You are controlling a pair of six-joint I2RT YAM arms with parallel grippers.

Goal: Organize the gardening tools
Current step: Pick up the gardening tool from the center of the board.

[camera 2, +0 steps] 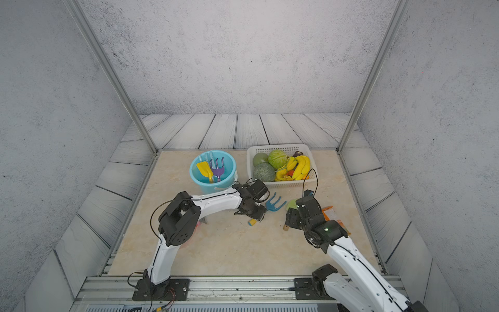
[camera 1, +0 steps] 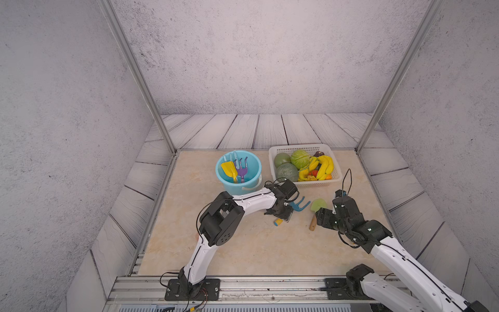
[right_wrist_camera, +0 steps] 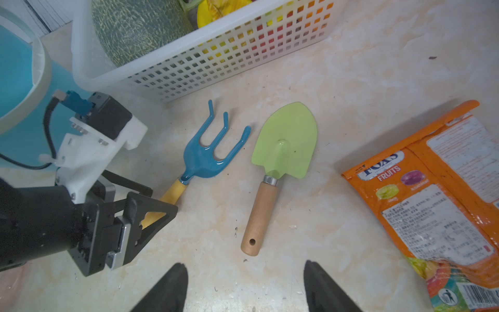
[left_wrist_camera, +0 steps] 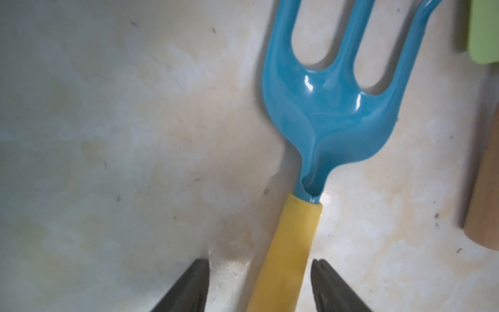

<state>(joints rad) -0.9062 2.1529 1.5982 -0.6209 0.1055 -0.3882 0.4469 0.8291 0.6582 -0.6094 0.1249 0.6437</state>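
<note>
Straddling the yellow handle of the blue fork (left_wrist_camera: 326, 116) on the worktop (right_wrist_camera: 351, 81) right of the bucket (camera 1: 252, 162), my left hand (left_wrist_camera: 259, 262) stands apart, so I should centre it and squeeze squarely across the shaft. The fork lies flat, long axis diagonal, prongs toward the basket (camera 1: 316, 184); my right hand (right_wrist_camera: 245, 266) hovers apart, empty, by the green trowel (right_wrist_camera: 286, 143).

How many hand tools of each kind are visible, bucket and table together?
Forks: 3 (purple fork, pale-blue fork, blue fork)
Shovels: 1 (yellow shovel)
Trowels: 1 (green trowel)
Total: 5
</note>
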